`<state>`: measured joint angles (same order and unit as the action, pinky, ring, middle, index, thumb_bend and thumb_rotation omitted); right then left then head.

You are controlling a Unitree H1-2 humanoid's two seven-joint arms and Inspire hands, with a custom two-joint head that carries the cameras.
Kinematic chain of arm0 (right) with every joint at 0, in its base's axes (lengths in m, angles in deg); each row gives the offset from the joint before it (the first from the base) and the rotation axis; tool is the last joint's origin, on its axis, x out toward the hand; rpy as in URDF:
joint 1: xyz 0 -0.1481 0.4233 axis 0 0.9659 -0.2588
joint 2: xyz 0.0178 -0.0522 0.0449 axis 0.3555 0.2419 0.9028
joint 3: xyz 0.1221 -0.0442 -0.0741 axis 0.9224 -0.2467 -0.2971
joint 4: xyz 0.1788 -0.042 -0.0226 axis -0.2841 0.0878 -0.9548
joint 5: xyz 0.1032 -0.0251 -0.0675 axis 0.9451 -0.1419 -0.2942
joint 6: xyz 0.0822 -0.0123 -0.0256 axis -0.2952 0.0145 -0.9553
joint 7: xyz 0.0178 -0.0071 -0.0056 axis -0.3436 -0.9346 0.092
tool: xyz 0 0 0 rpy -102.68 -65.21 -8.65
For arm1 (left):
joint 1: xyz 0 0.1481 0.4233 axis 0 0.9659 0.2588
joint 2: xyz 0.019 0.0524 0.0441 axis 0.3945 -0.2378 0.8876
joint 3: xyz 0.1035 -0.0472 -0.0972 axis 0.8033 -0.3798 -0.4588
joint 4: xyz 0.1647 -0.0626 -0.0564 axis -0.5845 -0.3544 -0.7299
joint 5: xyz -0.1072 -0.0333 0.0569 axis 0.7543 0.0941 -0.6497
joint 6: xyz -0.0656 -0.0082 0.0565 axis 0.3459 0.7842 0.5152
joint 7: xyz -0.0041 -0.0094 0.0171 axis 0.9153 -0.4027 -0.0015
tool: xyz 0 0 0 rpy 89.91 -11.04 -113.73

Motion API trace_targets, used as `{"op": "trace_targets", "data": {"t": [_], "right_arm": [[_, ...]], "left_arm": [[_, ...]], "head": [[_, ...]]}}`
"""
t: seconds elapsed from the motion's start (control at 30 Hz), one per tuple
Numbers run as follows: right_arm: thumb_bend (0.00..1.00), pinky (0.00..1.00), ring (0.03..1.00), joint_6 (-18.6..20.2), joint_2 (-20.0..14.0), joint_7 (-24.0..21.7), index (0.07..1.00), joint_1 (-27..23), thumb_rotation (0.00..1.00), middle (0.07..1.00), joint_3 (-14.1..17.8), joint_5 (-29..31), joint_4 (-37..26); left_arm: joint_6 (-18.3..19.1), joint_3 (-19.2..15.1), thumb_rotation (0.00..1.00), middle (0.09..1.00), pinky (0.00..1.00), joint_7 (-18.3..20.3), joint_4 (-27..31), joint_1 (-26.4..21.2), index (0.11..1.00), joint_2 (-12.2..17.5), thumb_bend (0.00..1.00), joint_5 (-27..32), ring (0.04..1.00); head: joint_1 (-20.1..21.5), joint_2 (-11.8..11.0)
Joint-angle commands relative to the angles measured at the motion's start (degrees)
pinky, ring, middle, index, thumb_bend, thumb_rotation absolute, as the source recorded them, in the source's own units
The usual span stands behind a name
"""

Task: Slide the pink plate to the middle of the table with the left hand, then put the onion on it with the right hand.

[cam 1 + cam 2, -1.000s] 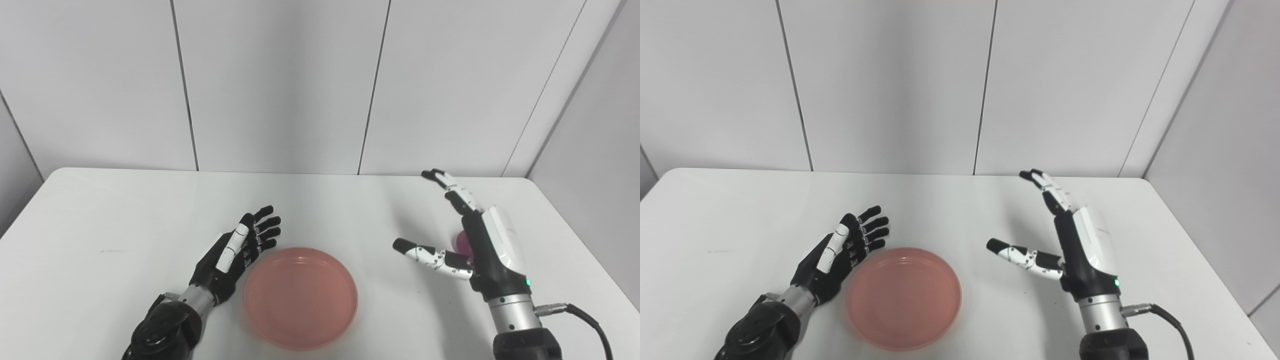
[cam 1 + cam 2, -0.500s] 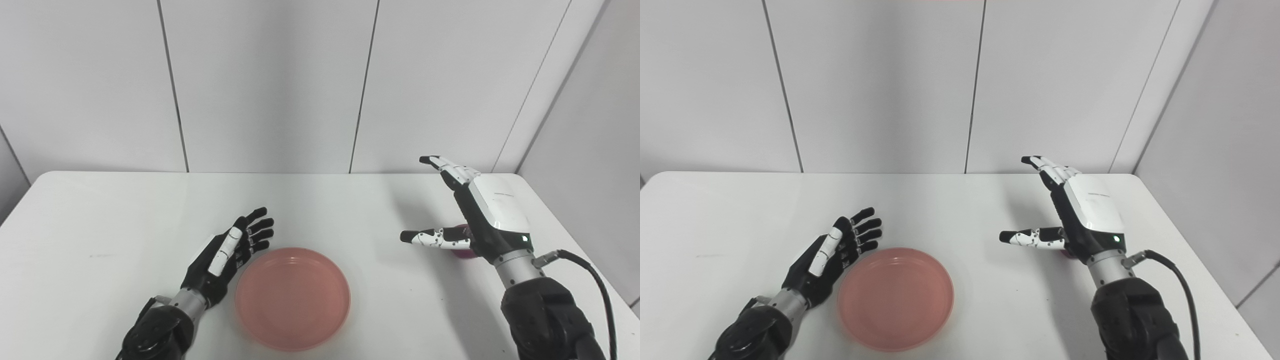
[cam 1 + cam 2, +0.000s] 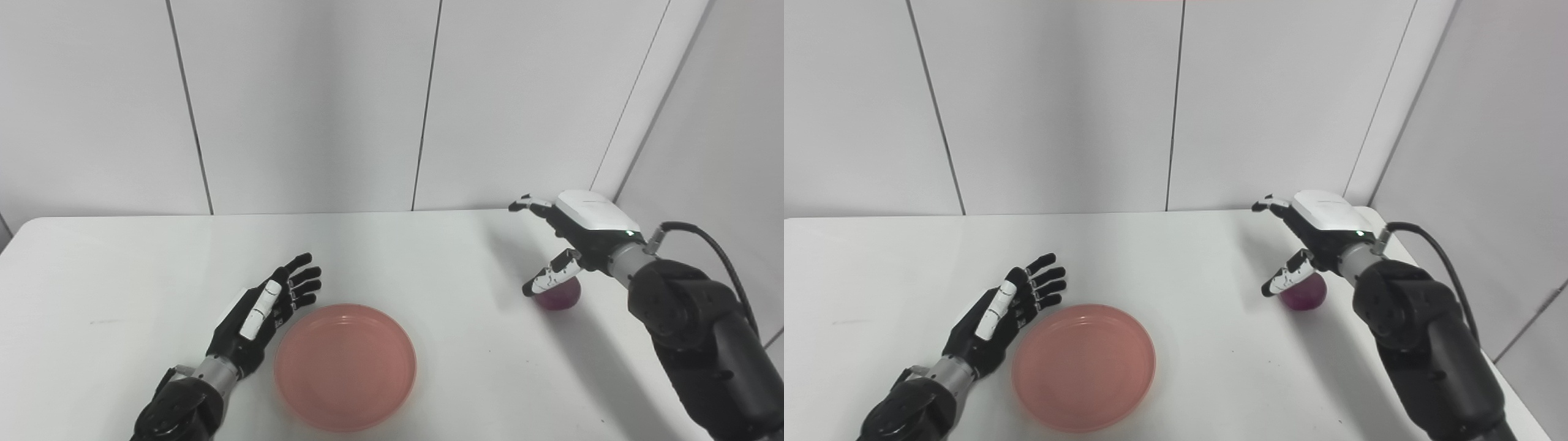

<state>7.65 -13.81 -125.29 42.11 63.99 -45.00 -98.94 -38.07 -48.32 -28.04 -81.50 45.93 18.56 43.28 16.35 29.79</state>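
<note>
The pink plate (image 3: 345, 365) lies empty on the white table (image 3: 122, 269), near its front edge and about midway across. My left hand (image 3: 263, 309) rests open just left of the plate, fingers stretched out, not touching it. A purple onion (image 3: 558, 296) sits on the table at the right. My right hand (image 3: 569, 236) hovers palm down just above and behind it, open, with its thumb hanging down over the onion's left side. In the right eye view the onion (image 3: 1304, 293) shows below that hand (image 3: 1314, 236).
The table's right edge (image 3: 1402, 257) runs to the right of the onion. White wall panels (image 3: 306, 104) stand along the table's far side. A black cable (image 3: 713, 245) trails from my right wrist.
My right hand has turned from upright to palm down and moved back over the onion, which now shows below it. The camera has shifted right. The left hand and plate stay put.
</note>
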Motion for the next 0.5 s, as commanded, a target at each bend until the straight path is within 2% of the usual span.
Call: {"op": "trace_targets", "data": {"t": [0.0, 0.23, 0.47], "right_arm": [[1.0, 0.64, 0.868, 1.6, -2.4, -2.7, 0.868, -4.0, 0.16, 0.924, -1.1, -1.4, 1.2], [1.0, 0.64, 0.863, 2.1, -3.5, -7.1, 0.869, -7.0, 0.17, 0.91, -3.6, -0.8, 5.5], [1.0, 0.64, 0.853, 2.7, -3.9, -8.6, 0.868, -8.4, 0.16, 0.914, -4.4, 0.8, 9.1]], "left_arm": [[3.5, 0.1, 0.84, 0.87, 0.87, -0.5, -3.0, 2.5, 0.876, 0.7, 0.79, -0.9, 0.867], [3.4, -0.1, 0.84, 0.871, 0.88, -0.2, -3.2, 2.5, 0.878, 0.8, 0.78, -0.8, 0.866], [2.5, -0.1, 0.85, 0.871, 0.88, 0.2, -4.4, 2.3, 0.878, 0.8, 0.77, -0.8, 0.864]], "head": [[-0.1, 0.0], [0.2, 0.0], [0.2, 0.1]]}}
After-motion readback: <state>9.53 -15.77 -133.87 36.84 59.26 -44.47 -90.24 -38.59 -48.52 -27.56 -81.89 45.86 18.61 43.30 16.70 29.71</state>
